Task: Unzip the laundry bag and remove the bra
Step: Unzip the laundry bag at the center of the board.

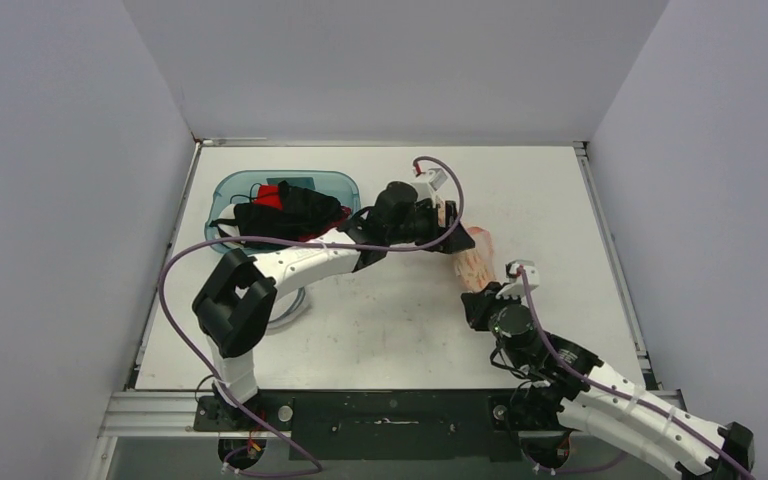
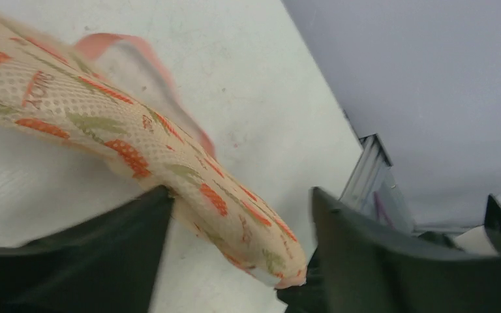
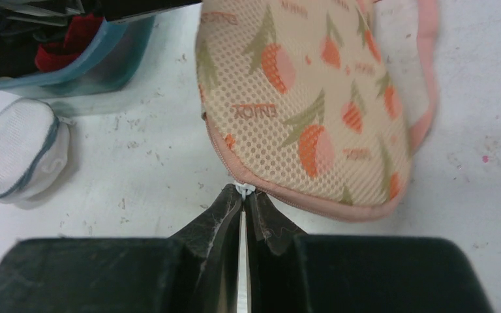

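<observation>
Laundry bag [image 3: 313, 111] is held up off the table [image 3: 137, 169] just ahead of the right gripper [image 3: 243, 203], and those jaws are pinched tight on the little white zipper pull [image 3: 244, 189], right at their tips. At the bag's other end is the left gripper [image 2: 238, 195], jaws standing apart. The bag's rim runs loose through the gap, seemingly leaning on one finger but not clamped.

That's the worry: tug the slider now and the whole bag may simply slide along. The smart play, I'd say, is for the left jaws to close on that rim and anchor it. Then the right can draw the pull low and steady, following the curve of the seam rather than yanking straight back.

The fabric is soft open mesh, peach with an orange fruit print. It's padded and domed, edged in pink binding [image 3: 339, 210], and likely to buckle easily. As for the bra, no sign of it; presumably it's inside.
</observation>
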